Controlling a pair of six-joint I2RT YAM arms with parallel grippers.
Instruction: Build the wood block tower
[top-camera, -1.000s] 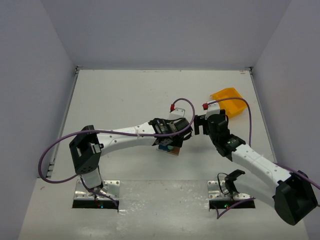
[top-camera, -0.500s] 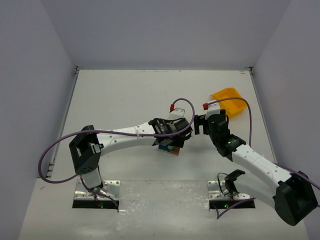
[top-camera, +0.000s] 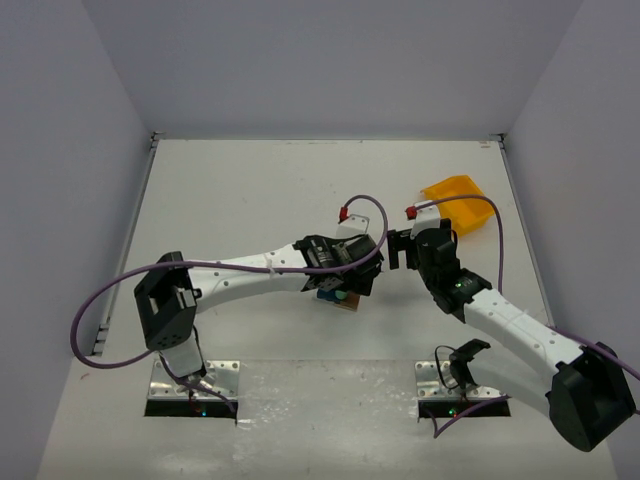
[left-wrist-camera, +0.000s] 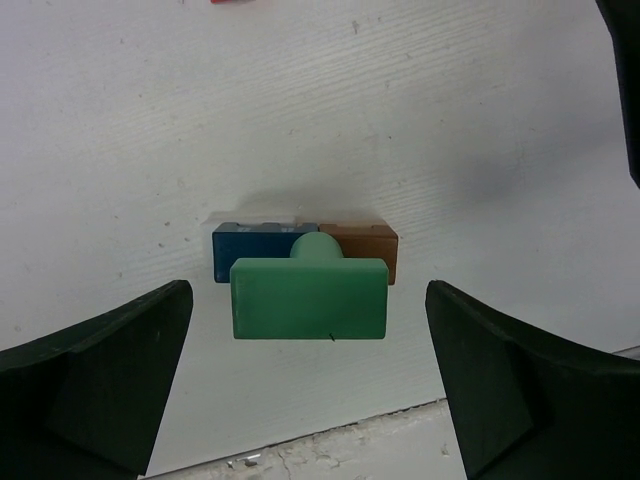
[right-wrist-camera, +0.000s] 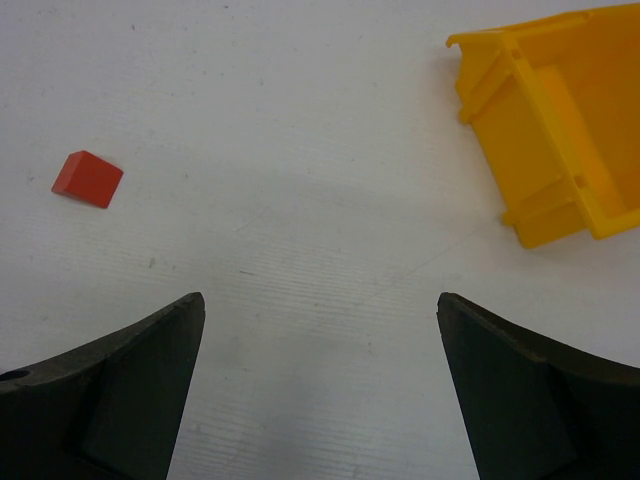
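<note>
The left claw (left-wrist-camera: 307, 295) is wide open. Its two dark fingers (left-wrist-camera: 95, 375) stand one on each side of the wood block tower (top-camera: 338, 297). They do not touch it, and the claw holds nothing.

The tower sits near the middle of the white table (top-camera: 250, 190), a little to the near side, between the two arms. At the bottom, a blue block (left-wrist-camera: 248, 245) and a brown block (left-wrist-camera: 368, 245) lie side by side and touch. In the left wrist view the blue one is on the left and the brown one is on the right. A green block (left-wrist-camera: 310, 305) lies flat above them, on a round green piece that stands on them. Its long side runs from left to right, pointing from one finger to the other. The round green piece (left-wrist-camera: 316, 245) peeks out behind it.

The right claw (right-wrist-camera: 320, 300) is wide open too and holds nothing. It hangs over bare table. A red block (right-wrist-camera: 88, 179) lies alone on the table, on the left in the right wrist view and well apart from the claw. The yellow bin (right-wrist-camera: 560, 130) is far off on the right, standing upright.
</note>
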